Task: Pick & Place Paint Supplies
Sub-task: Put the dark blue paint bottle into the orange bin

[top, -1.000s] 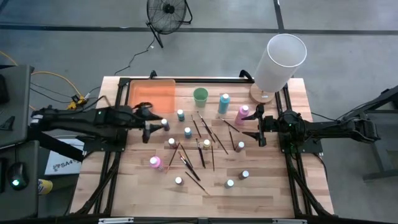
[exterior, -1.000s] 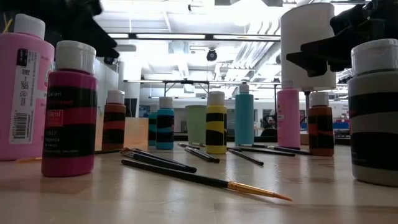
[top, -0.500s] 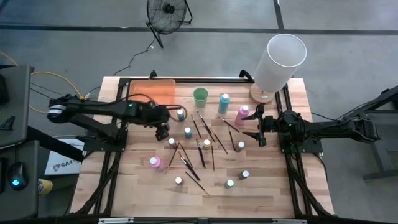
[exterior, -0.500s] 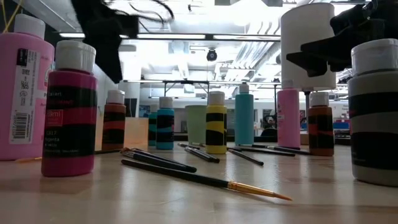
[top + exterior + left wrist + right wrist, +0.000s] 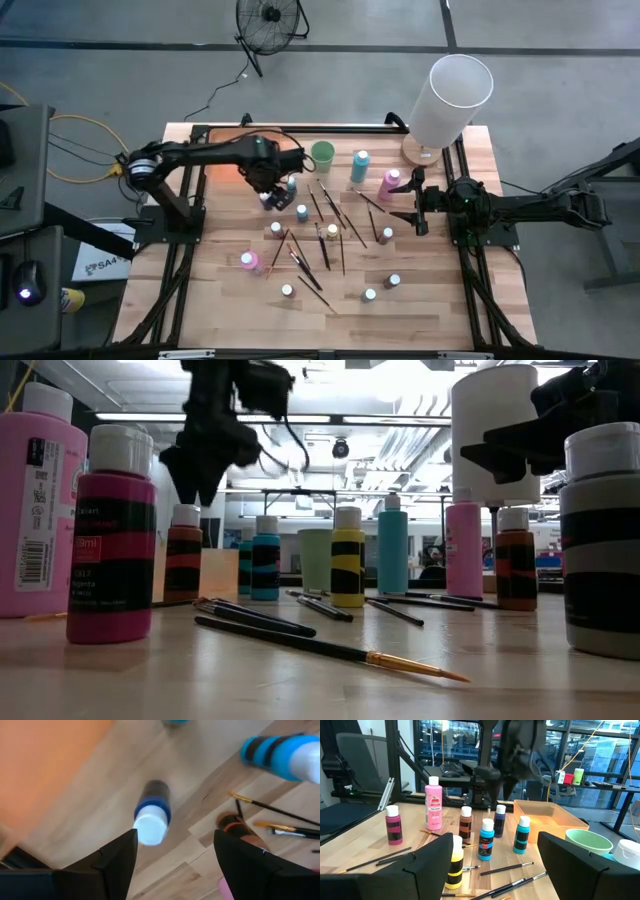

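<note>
Since a second ago our left gripper (image 5: 268, 186) has turned and come lower; it hovers spread and empty over the dark-blue bottle (image 5: 151, 813) beside the orange tray (image 5: 240, 150). We judge it light, rigid, slippery: grasp the body below the cap. Right gripper (image 5: 416, 204) waits open, empty, far right

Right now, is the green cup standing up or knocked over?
Upright: the green cup shows its round open mouth from above and stands level in the low view.
</note>
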`<state>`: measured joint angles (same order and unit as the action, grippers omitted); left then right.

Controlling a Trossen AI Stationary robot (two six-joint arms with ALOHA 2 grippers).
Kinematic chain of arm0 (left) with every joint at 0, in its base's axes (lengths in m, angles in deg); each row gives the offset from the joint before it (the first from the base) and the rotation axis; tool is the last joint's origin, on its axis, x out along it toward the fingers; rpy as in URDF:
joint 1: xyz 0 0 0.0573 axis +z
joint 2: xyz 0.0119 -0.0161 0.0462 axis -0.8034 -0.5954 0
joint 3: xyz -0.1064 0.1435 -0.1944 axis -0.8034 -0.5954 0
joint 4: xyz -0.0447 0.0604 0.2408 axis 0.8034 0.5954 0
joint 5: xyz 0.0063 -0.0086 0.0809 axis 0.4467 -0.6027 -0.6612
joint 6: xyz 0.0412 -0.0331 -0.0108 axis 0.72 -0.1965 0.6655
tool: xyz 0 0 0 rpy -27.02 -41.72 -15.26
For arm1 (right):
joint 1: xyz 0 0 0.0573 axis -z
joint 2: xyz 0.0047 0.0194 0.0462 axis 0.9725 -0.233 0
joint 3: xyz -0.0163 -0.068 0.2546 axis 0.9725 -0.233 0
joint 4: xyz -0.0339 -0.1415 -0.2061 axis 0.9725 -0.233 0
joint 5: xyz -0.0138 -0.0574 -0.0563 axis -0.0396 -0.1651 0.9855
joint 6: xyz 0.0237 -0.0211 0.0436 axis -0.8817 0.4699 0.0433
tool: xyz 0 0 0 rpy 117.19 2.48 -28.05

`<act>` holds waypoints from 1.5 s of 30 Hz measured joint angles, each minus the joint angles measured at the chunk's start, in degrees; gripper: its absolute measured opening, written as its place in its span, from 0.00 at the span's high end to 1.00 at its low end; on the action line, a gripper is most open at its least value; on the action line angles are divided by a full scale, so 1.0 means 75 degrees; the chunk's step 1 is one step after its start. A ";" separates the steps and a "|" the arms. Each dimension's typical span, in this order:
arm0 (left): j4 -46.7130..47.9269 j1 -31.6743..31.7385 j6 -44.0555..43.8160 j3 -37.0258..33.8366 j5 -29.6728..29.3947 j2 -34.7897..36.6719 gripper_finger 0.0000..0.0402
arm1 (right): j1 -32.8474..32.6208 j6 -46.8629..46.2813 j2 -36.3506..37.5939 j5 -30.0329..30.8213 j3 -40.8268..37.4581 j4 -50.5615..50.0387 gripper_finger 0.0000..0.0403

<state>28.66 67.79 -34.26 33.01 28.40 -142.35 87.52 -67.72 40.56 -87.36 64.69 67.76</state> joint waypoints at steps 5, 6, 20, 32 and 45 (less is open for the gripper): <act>0.0525 -0.0007 -0.0401 -0.0004 -0.0363 -0.0463 0.37 | -0.0001 -0.0002 0.0001 -0.0003 0.0000 -0.0001 0.29; 0.0540 0.0002 -0.0413 -0.0014 -0.0443 -0.0468 0.37 | -0.0001 0.0000 -0.0001 0.0000 0.0000 -0.0001 0.29; 0.0327 0.0035 -0.0732 -0.0012 -0.0428 -0.0363 0.37 | 0.0001 -0.0002 0.0001 -0.0003 0.0000 -0.0013 0.29; -0.0248 0.0040 -0.0550 -0.0183 -0.0597 -0.0354 0.37 | -0.0001 -0.0002 0.0001 0.0000 0.0000 -0.0013 0.29; -0.0718 0.0040 -0.0553 -0.0688 -0.0572 -0.0354 0.37 | -0.0001 0.0001 0.0001 0.0000 0.0000 -0.0011 0.29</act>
<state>23.27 68.09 -38.42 27.86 24.11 -145.01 87.51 -67.71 40.57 -87.36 64.69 67.68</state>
